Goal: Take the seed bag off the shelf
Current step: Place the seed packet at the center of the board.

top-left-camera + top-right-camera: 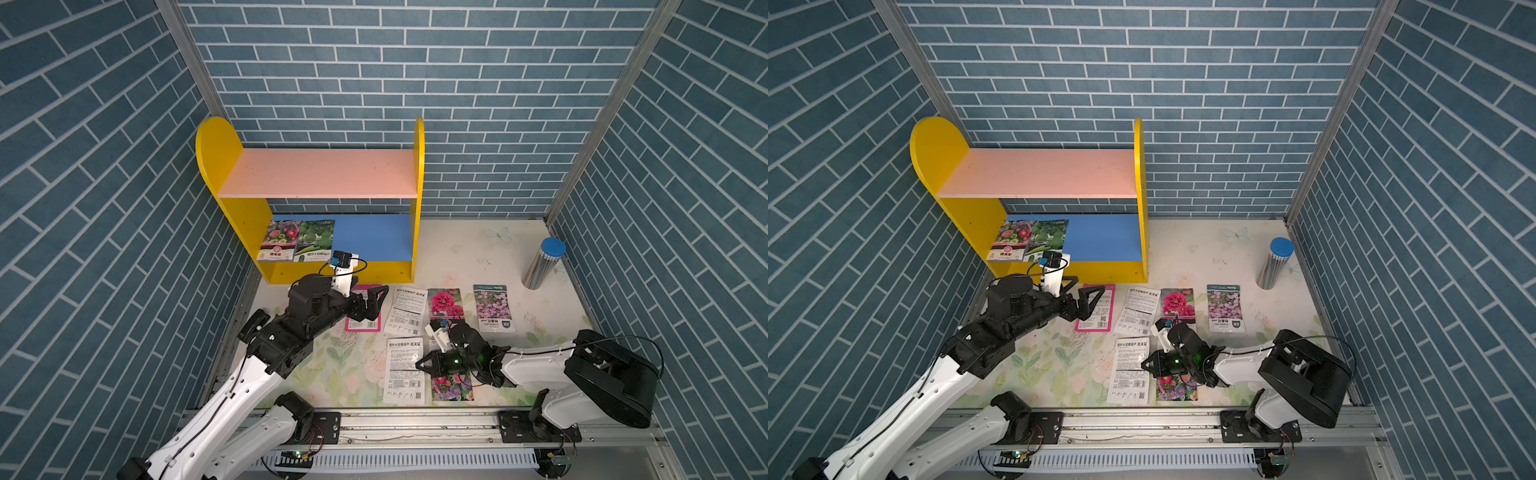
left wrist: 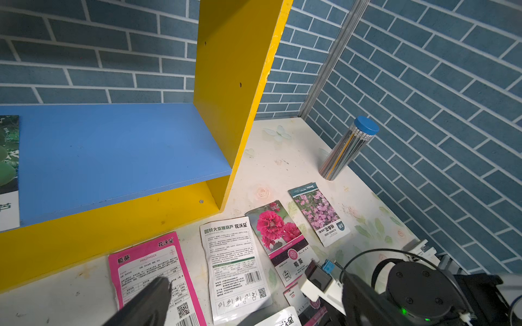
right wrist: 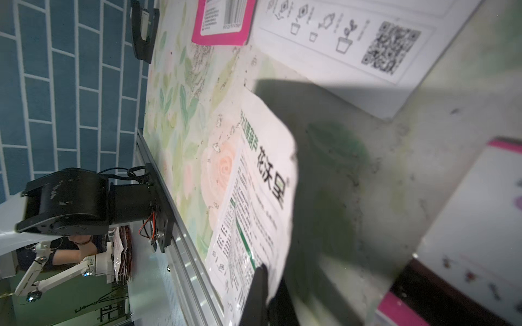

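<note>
Seed bags: I see two, flower seed bag and gourd seed bag, flat on the shelf's blue board, at its left edge.
Left jaws: apart, over the pink packet on the table.
Right jaws: together at the white packet's edge; I can't tell if they pinch it.
Left wrist only: "HOLLYHOCK" reads on pink packet; gourd seed bag cut off.

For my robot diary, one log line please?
left pincer open over pink bag | right pincer shut by white bag | shelf holds two seed bags
</note>
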`<state>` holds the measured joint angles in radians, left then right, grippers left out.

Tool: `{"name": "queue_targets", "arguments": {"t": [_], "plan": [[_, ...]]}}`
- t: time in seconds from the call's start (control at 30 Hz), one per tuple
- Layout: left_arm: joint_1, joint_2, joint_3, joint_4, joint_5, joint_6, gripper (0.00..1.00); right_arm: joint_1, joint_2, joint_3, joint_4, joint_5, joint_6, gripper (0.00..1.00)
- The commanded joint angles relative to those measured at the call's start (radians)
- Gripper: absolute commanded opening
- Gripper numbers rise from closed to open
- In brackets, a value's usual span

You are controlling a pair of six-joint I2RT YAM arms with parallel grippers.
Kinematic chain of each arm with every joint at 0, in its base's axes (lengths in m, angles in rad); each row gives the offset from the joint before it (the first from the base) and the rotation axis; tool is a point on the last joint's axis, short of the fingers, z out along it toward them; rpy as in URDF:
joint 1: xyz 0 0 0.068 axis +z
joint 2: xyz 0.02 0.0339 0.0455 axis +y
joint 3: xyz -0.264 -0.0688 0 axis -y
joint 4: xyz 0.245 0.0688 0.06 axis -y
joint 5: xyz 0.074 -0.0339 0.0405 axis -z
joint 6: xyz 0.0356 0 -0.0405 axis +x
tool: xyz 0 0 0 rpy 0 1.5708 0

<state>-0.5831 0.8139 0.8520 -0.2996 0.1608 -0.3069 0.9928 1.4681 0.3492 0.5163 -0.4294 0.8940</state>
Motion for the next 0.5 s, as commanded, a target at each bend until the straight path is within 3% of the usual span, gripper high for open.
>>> {"name": "queue_targets", "arguments": {"t": [0.0, 0.2, 0.27, 0.37, 0.47], "plan": [[-0.003, 0.003, -0.011, 0.023, -0.001, -0.003, 0.99, 0.004, 0.025, 0.031, -0.051, 0.032, -0.015, 0.0], [-0.003, 0.005, -0.019, 0.028, 0.0, -0.006, 0.99, 0.005, 0.025, 0.045, -0.105, 0.09, -0.026, 0.0], [-0.003, 0.007, -0.019, 0.028, 0.0, -0.008, 0.99, 0.005, 0.016, 0.046, -0.126, 0.109, -0.029, 0.1], [-0.004, 0.006, -0.016, 0.024, -0.007, -0.009, 0.99, 0.004, -0.01, 0.045, -0.166, 0.139, -0.036, 0.15], [-0.003, 0.007, -0.008, 0.014, -0.021, -0.008, 0.99, 0.005, -0.041, 0.046, -0.206, 0.154, -0.051, 0.27]]}}
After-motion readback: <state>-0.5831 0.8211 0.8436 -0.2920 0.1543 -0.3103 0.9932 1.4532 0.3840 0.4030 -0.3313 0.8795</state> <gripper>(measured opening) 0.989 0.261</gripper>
